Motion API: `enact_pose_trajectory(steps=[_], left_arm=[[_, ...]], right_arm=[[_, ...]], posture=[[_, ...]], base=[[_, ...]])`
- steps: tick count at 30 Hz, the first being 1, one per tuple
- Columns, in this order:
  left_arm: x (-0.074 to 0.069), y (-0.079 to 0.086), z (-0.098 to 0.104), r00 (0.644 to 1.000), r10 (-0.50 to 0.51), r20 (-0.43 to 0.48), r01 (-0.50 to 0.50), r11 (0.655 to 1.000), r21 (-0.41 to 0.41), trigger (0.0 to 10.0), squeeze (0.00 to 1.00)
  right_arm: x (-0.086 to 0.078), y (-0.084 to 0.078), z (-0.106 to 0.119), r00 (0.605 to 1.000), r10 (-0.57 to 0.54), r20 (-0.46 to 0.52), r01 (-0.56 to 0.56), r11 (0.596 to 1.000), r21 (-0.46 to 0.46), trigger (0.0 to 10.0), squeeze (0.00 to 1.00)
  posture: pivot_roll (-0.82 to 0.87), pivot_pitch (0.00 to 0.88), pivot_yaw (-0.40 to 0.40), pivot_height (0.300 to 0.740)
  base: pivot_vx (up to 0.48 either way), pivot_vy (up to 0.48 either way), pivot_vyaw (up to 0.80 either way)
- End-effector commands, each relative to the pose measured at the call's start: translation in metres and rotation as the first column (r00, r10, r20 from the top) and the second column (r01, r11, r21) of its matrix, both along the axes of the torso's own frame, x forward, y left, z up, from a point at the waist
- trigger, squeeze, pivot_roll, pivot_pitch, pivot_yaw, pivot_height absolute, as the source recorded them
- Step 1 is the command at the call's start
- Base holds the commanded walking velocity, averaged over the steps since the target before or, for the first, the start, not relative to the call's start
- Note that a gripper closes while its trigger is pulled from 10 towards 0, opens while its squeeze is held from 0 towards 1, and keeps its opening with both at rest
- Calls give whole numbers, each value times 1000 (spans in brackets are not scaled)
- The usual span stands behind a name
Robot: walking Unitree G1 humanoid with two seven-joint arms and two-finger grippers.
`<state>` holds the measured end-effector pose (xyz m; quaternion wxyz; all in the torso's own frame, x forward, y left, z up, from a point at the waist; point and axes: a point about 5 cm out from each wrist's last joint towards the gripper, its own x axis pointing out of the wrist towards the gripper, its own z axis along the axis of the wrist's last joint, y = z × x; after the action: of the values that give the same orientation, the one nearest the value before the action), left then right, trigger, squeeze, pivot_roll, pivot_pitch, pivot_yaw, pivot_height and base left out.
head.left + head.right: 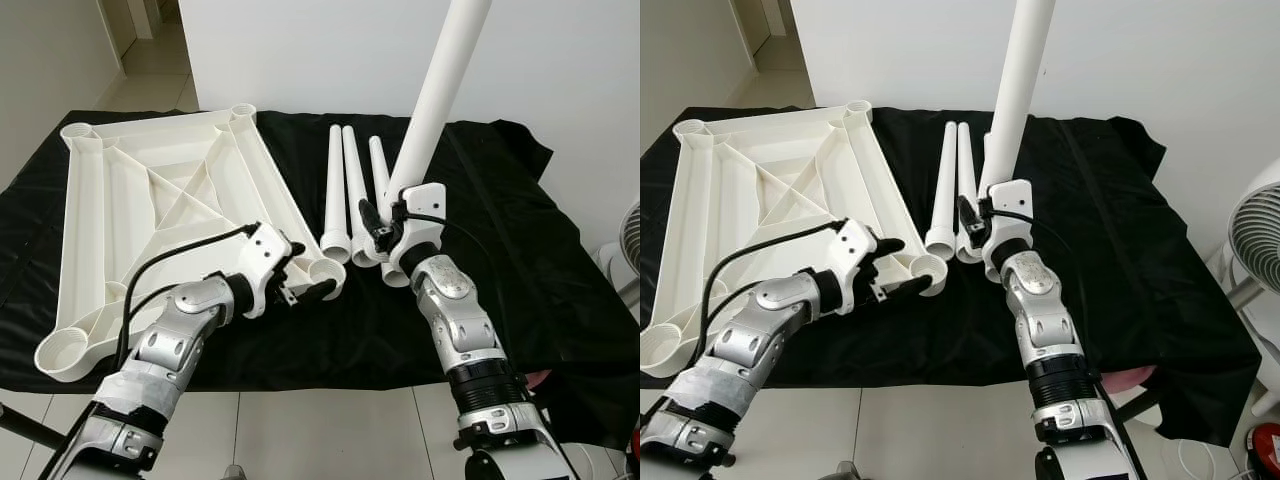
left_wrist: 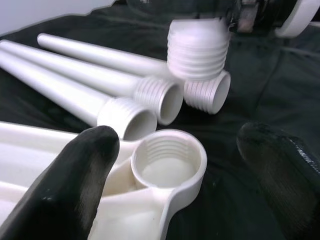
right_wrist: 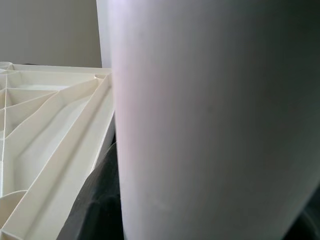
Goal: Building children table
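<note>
We saw the white tabletop (image 1: 160, 200) lying underside up on the black cloth (image 1: 500, 260), with three loose legs (image 1: 338, 190) lying side by side just beside its near threaded corner socket (image 2: 169, 162). The right gripper (image 1: 385, 232) was clenched on a fourth leg (image 1: 440, 90), held nearly upright above the loose ones. The left gripper (image 1: 305, 272) hovered at that socket, its fingers (image 2: 75, 185) spread apart on either side.
</note>
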<state>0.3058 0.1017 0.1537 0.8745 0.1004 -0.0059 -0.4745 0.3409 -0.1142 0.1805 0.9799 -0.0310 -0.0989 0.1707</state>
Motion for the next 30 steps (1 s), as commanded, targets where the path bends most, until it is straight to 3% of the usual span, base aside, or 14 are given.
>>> enact_pose_trajectory(steps=[1,13,17,23,25,28,29,30], left_arm=[[0,8,1,997,82,6,-82,997,-8,10000,0],[-5,12,3,980,196,38,-193,978,-79,10000,0],[8,20,12,893,446,54,-431,884,-182,10000,0],[10,23,17,850,522,68,-498,839,-217,10000,0],[12,25,19,825,563,51,-536,807,-247,10000,0],[13,26,19,821,570,45,-542,801,-254,10000,0],[16,28,19,807,589,33,-561,784,-264,10000,0],[22,35,18,774,633,12,-607,747,-273,10000,0]], right_arm=[[-1,4,-2,1000,28,4,-28,999,-17,10000,0],[0,17,-5,994,106,24,-105,994,-43,10000,0],[3,2,-3,999,-8,40,5,998,61,10000,0],[2,-10,-4,992,-119,51,114,989,99,10000,0],[2,-17,-6,982,-181,61,175,980,100,10000,0],[2,-18,-6,979,-191,64,184,978,97,10000,0],[1,-20,-7,977,-204,65,197,975,103,10000,0],[-1,-23,-9,974,-216,67,208,973,101,10000,0]], posture=[[22,19,-33,740],[43,7,-46,740],[40,0,-55,740],[32,0,-50,740],[21,0,-43,740],[21,0,-43,740],[16,0,-40,740],[9,0,-35,740]], base=[[0,0,0],[0,0,0],[0,0,0],[0,0,0],[0,0,0],[0,0,0],[0,0,0],[0,0,0]])
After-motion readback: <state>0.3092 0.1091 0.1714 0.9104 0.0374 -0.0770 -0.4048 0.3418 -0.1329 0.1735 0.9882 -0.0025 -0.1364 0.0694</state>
